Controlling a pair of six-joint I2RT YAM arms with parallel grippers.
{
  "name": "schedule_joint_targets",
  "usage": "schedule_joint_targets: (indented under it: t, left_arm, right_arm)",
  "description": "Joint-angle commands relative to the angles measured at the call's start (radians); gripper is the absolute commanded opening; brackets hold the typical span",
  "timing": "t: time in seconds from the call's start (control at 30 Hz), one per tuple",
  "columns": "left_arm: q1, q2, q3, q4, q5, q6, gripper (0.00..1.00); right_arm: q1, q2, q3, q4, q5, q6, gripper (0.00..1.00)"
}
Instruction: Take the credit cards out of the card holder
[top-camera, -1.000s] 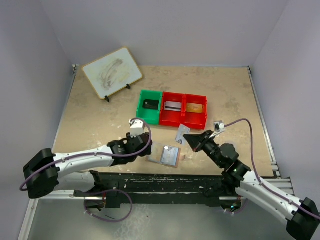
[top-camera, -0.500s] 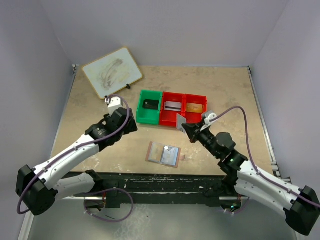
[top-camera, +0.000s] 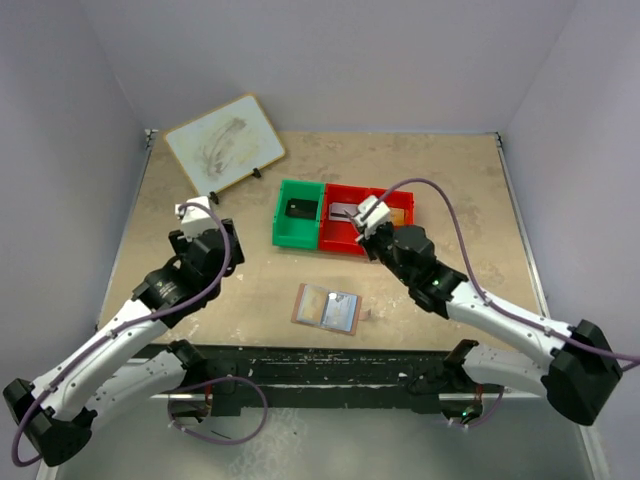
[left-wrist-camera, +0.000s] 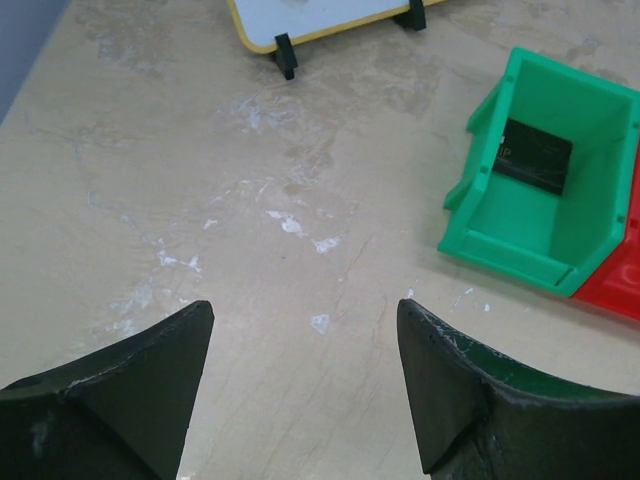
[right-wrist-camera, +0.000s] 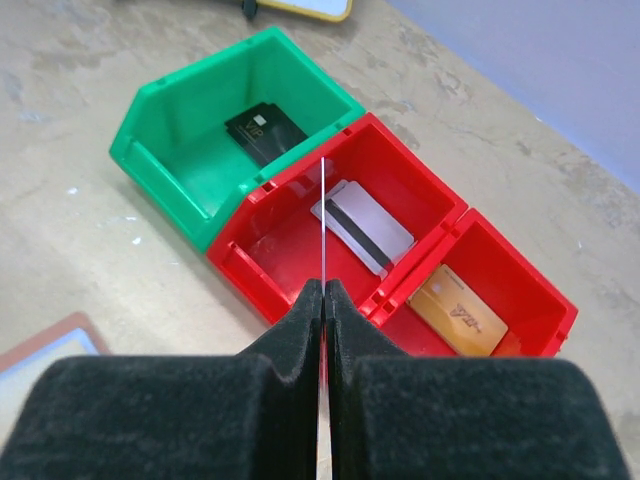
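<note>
1. Top view: card holder (top-camera: 327, 308) lies open at lower centre, well apart from both grippers. Right gripper (top-camera: 362, 228) hangs over the red bin (top-camera: 338, 243).
2. Left wrist: left gripper (left-wrist-camera: 305, 330) spread, holding nothing, with bare table ahead. Green bin (left-wrist-camera: 520, 215) at right edge.
3. Right wrist: jaws pinching a card (right-wrist-camera: 324, 215) edge-on above the bin's left compartment. Lower between the walls, clear of the divider, before release.
</note>
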Motion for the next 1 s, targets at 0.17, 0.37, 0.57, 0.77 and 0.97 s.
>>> schedule_joint_targets:
  t: [0.17, 0.37, 0.57, 0.77, 0.97]
  left_arm:
    - [0.005, 0.123, 0.015, -0.002, -0.091, 0.024, 0.73]
    - [0.004, 0.109, 0.016, 0.02, -0.035, 0.046, 0.74]
    - [0.005, -0.009, -0.013, 0.045, -0.072, 0.045, 0.75]
    - [0.005, -0.013, -0.004, 0.036, -0.069, 0.047, 0.76]
    - [0.005, 0.008, 0.007, 0.026, -0.056, 0.054, 0.76]
  right_arm:
    - [-0.004, 0.258, 0.183, 0.029, 0.059, -0.213, 0.0]
    - [-0.005, 0.424, 0.304, -0.027, 0.139, -0.299, 0.0]
    - [-0.016, 0.52, 0.366, -0.03, 0.153, -0.421, 0.0]
    - [-0.05, 0.583, 0.457, -0.107, 0.077, -0.472, 0.0]
    - [-0.092, 0.648, 0.511, -0.171, -0.001, -0.544, 0.0]
